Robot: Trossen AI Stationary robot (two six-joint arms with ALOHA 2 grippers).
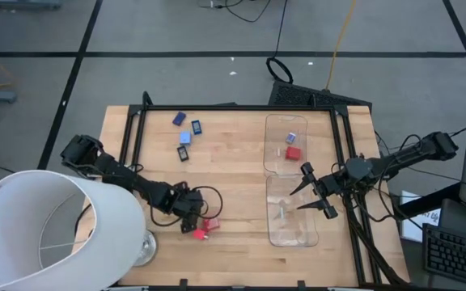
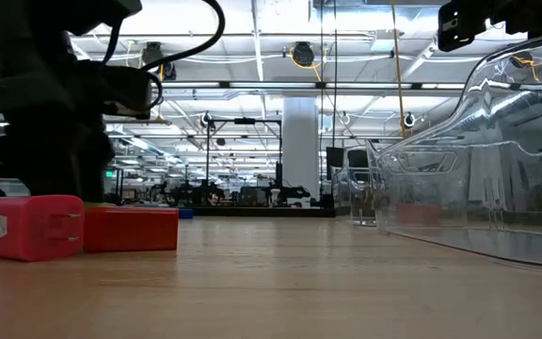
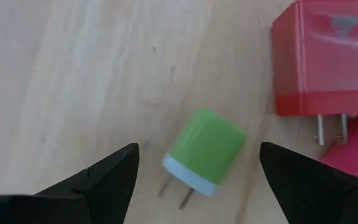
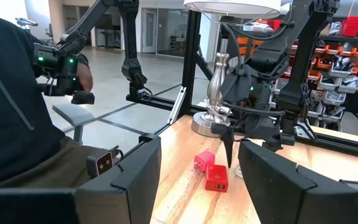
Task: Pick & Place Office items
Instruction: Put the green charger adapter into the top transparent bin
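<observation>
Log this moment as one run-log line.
left claw: open over green plug | right claw: open above clear tray | red plugs: on table

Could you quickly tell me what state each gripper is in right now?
Left gripper: open, holding nothing, fingers either side of the green plug.
Right gripper: open, empty, over the clear tray.

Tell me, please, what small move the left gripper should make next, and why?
Probably lower straight down and close on the green plug. The left gripper hangs open with the plug lying between its fingers, untouched, and the red plug sits just beside it, so a sideways shift risks a bump.
</observation>
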